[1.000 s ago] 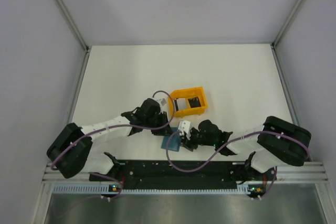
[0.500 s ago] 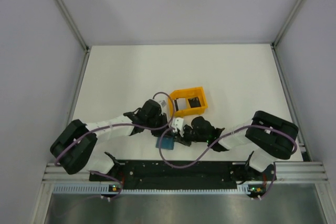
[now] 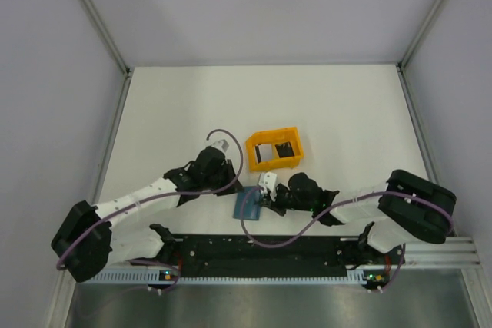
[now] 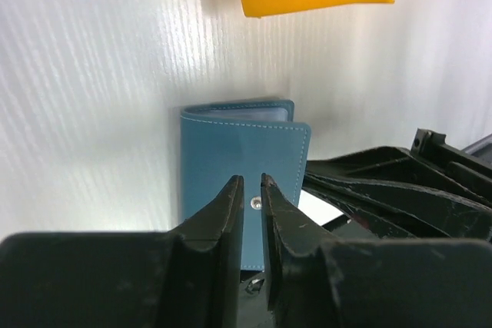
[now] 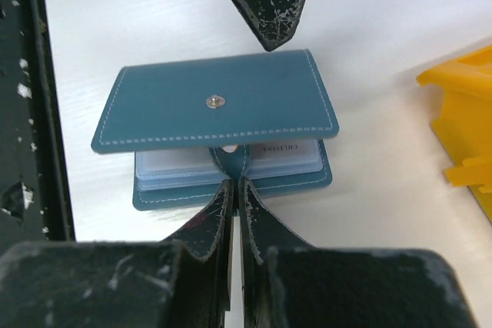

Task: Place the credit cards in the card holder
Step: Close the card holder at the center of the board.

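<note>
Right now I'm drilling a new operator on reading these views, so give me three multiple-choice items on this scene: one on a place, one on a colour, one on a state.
1. Relative to the holder, the tray sits:
A on top of it; B higher up in the top view; C lower down in the top view.
2. The holder is:
A red; B grey; C teal.
3. The holder's cover is:
A lifted, with pockets showing beneath; B snapped flat; C missing.

Key: B, the top view shows the tray above the holder and apart from it. C, both wrist views show teal. A, the right wrist view shows pale pockets under the raised cover.
</note>
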